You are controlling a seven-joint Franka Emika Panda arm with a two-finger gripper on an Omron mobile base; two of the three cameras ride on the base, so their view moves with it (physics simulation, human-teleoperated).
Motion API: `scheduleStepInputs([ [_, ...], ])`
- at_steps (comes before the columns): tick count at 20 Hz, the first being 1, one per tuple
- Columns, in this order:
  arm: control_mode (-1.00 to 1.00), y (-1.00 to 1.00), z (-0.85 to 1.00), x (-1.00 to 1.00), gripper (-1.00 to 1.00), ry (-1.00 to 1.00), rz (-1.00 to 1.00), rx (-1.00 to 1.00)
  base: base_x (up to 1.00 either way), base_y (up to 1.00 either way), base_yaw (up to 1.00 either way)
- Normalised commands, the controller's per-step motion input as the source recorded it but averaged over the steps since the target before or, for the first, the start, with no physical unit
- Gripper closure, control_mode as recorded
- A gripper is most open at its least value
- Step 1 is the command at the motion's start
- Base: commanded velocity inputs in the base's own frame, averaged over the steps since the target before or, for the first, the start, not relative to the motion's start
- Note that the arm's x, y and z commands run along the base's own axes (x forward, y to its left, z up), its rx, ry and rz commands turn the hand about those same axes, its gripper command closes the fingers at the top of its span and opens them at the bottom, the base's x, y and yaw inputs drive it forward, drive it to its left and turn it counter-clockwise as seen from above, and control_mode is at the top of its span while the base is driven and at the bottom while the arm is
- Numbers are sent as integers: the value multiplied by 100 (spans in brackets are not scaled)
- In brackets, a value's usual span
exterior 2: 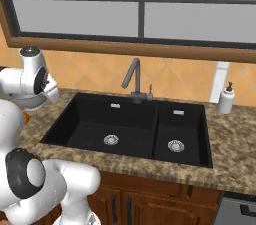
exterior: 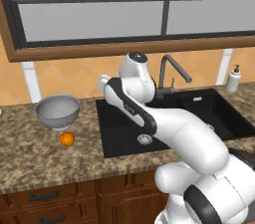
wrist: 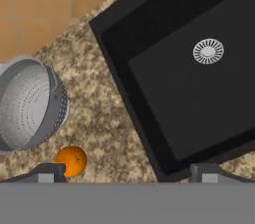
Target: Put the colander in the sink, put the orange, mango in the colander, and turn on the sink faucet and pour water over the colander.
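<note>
Granite counter [exterior: 30, 153] left of the sink [wrist: 199, 83] bears the colander [exterior: 57, 111], the orange [exterior: 66, 139] just beside it. Gripper [wrist: 127, 174] open, empty; best lowered squarely over the colander's rim, avoiding the orange.

A: Arm pose?
B: White arm [exterior: 184, 138] rises from the base at lower right of the left base view, elbow bent, forearm reaching up and left, wrist folded over at the top.
A: Gripper?
B: Gripper [wrist: 127, 174] points down, hanging free, nothing between the tips. Two dark fingertips [wrist: 47, 172] sit far apart at the bottom of the hand view, jaws spread wide.
A: Contact?
B: None visible.
</note>
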Motion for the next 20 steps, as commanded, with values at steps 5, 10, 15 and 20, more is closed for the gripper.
scheduleStepInputs([
  [5, -100, 51, -18, 57, -100, 10, -5, 9, 0, 0, 0],
  [10, -100, 51, -24, 39, -100, 14, 0, 14, 0, 0, 0],
  [15, -100, 52, -24, 36, -100, 0, 0, 1, 0, 0, 0],
  [20, -100, 50, -23, 30, -100, 0, 0, 0, 0, 0, 0],
])
